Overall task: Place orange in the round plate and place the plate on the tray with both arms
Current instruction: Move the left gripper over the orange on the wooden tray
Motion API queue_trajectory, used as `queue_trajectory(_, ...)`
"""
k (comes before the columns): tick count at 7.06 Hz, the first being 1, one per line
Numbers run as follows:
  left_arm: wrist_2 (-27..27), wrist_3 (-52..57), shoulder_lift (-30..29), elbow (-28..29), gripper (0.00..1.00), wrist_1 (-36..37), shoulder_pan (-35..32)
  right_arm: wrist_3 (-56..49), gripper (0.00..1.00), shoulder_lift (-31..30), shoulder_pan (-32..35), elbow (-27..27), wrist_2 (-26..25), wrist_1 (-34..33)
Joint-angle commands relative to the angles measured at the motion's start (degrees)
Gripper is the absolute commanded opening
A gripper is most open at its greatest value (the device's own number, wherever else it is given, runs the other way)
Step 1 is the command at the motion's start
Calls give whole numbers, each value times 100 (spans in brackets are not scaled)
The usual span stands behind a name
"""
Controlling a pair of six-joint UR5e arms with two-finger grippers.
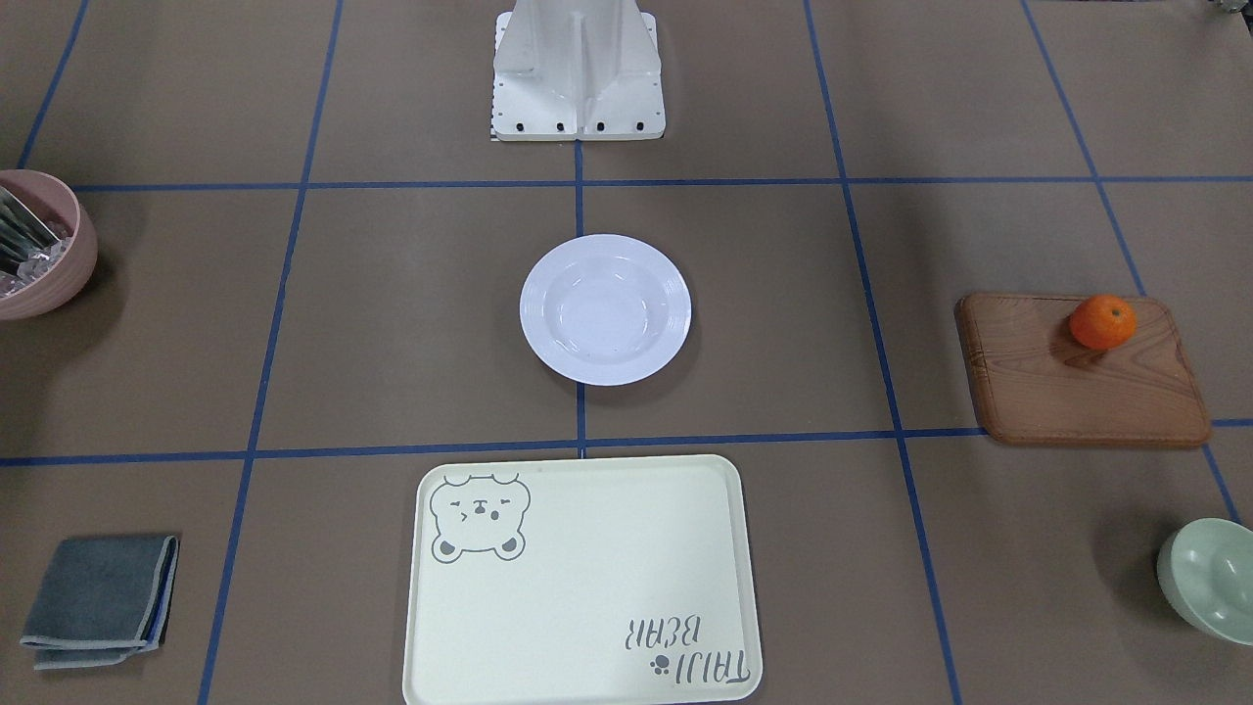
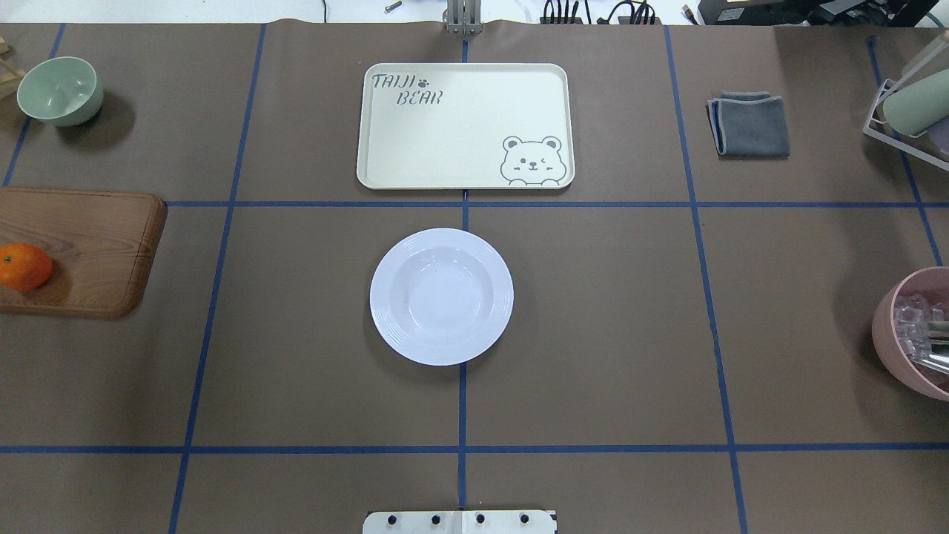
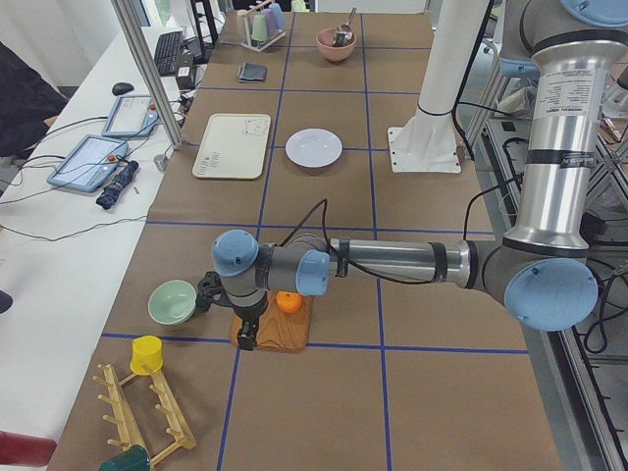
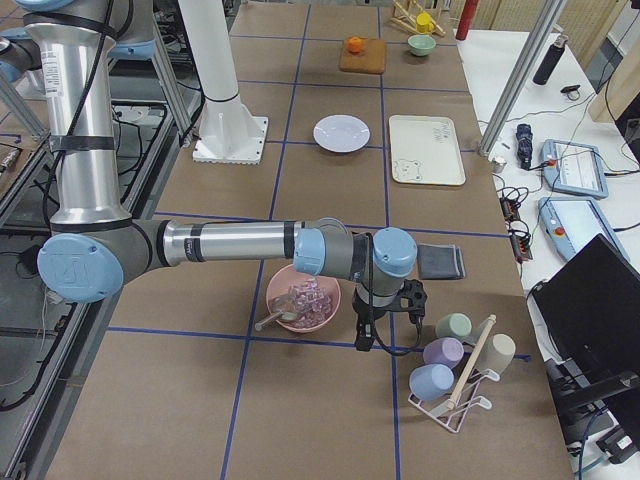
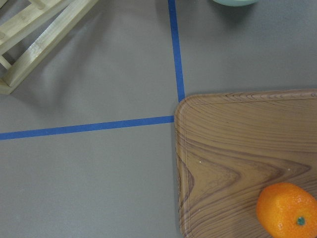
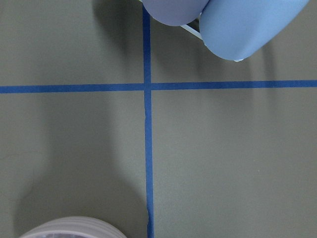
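The orange (image 1: 1102,321) (image 2: 24,267) rests on a brown wooden board (image 1: 1082,377), at the lower right corner of the left wrist view (image 5: 287,209). The white round plate (image 1: 605,308) (image 2: 441,296) sits empty at the table's middle. Beyond it lies the cream tray (image 1: 582,578) (image 2: 465,126), also empty. My left gripper (image 3: 245,339) hangs over the board's edge beside the orange (image 3: 288,302); it is open. My right gripper (image 4: 363,340) hovers between the pink bowl and a cup rack at the other end; it is open too.
A pale green bowl (image 2: 59,90) stands beyond the board. A pink bowl (image 2: 916,334) with clear pieces and a folded grey cloth (image 2: 749,124) are on the right side. A cup rack (image 4: 460,370) and a wooden rack (image 3: 147,412) stand at the table ends.
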Motion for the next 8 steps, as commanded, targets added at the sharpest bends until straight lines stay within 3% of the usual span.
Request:
queue_trajectory(1, 0, 0, 1, -9, 99, -2, -1, 6, 100, -1, -6, 5, 0, 0)
queue_trajectory(8, 9, 0, 19, -89, 99, -2, -1, 6, 100, -1, 3, 13, 0, 0)
